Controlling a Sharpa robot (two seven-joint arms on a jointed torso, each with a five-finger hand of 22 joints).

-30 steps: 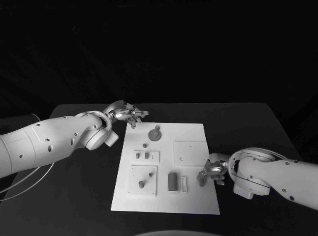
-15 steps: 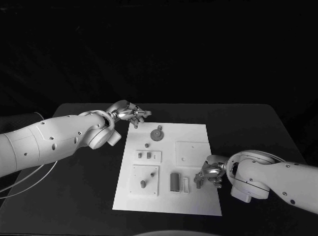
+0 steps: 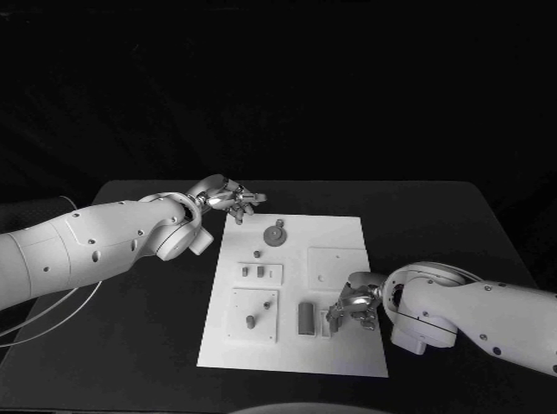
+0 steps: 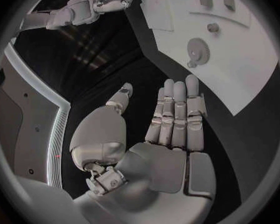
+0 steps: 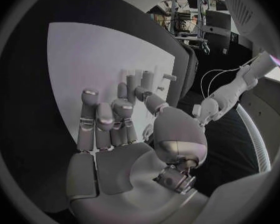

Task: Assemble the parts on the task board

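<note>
Head view showed the right hand (image 3: 349, 310) low over the near right part of the task board (image 3: 334, 235), fingers bent down at a small pale upright part (image 3: 326, 322) beside a dark bar part (image 3: 304, 316); contact with the pale part could not be confirmed from that view. Right wrist view gave the same hand (image 5: 118, 134) with palm facing the board (image 5: 96, 59), fingers (image 5: 90, 119) side by side and partly curled, thumb alongside; whether it was grasping anything could not be told. The left hand (image 3: 229, 202) hovered off the board's far left corner, above the black table (image 3: 129, 345). Left wrist view showed that hand (image 4: 159, 134) released, fingers (image 4: 177, 109) straight and together, thumb apart, nothing in it, with the board (image 4: 239, 64) beyond the fingertips. On the board, a round disc part (image 3: 273, 235) lay near the far left corner, just inward of the left hand. Two small pegs (image 3: 253, 272) stood in a raised block at mid left of the board. A further peg (image 3: 250, 322) stood in a square block at the board's near left, and a plain square plate (image 3: 334, 266) sat at mid right.
</note>
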